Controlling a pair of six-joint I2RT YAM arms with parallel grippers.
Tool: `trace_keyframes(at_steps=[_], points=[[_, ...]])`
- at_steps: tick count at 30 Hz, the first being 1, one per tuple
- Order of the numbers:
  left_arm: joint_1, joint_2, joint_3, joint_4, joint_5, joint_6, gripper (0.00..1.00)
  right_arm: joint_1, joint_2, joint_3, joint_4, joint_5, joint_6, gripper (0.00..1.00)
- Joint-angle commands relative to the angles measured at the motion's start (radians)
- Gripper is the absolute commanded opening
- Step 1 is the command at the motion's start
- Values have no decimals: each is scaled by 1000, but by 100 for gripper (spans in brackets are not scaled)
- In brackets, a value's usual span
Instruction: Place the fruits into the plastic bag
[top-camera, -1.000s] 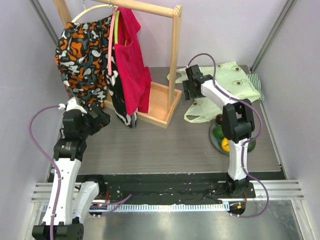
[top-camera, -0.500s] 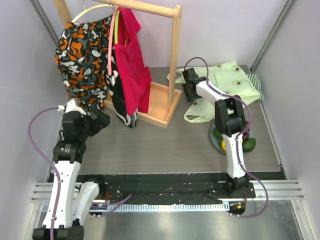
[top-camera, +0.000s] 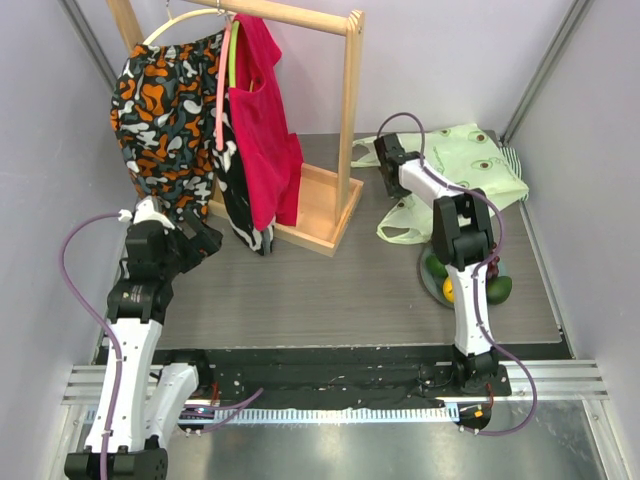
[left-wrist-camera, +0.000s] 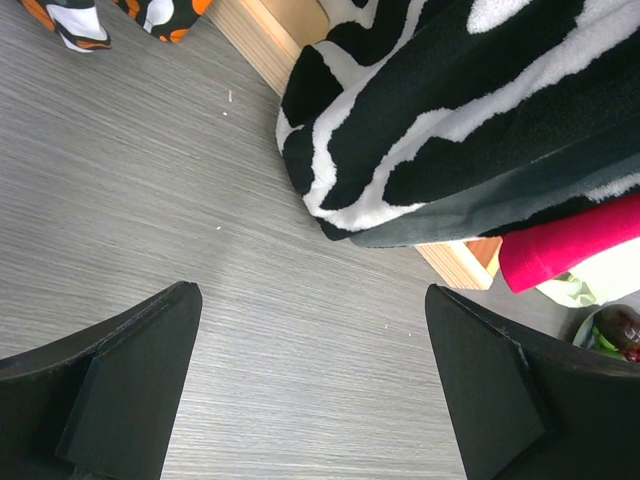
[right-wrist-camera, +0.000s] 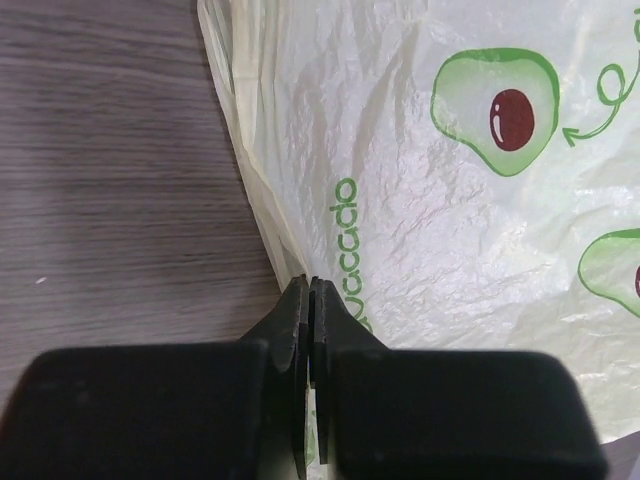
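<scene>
**Right gripper pinches the bag's edge, fruits on the plate**

The right gripper (right-wrist-camera: 310, 287) has its fingers pressed tight together on the left edge of the plastic bag (right-wrist-camera: 430, 210), and a thin fold of the film is caught between the tips. The bag lies flat and crinkled on the table (top-camera: 300, 290) at the far right, its printed avocado halves facing up and its loop handles trailing toward the left. The right arm stretches out over it from its base.

The fruits (top-camera: 452, 291) sit on the plate (top-camera: 430, 285) nearer the robot, just beside the bag's handles and partly hidden behind that arm. A yellow one and some green ones show.

On the other side, the left gripper (left-wrist-camera: 310, 385) hangs over bare table with its fingers spread wide and nothing between them. It is close to a black-and-white fleece (left-wrist-camera: 450, 100) hanging off the wooden rack (top-camera: 350, 100), next to a red garment (top-camera: 262, 120)
</scene>
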Motion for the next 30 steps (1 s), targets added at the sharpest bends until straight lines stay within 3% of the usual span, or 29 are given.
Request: trace_keyframes(at_steps=[1, 10, 19, 24, 30], points=[[3, -27, 10, 24, 29, 24, 100, -32, -66, 47, 13, -17, -9, 1], [3, -66, 0, 25, 32, 27, 100, -91, -266, 184, 9, -62, -6, 1], [3, -77, 0, 67, 109, 47, 100, -98, -485, 216, 1, -60, 31, 1], [4, -62, 7, 114, 218, 35, 100, -96, -620, 181, -2, -39, 69, 1], [-38, -14, 1, 254, 390, -54, 100, -84, -849, 23, 21, 13, 80, 1]])
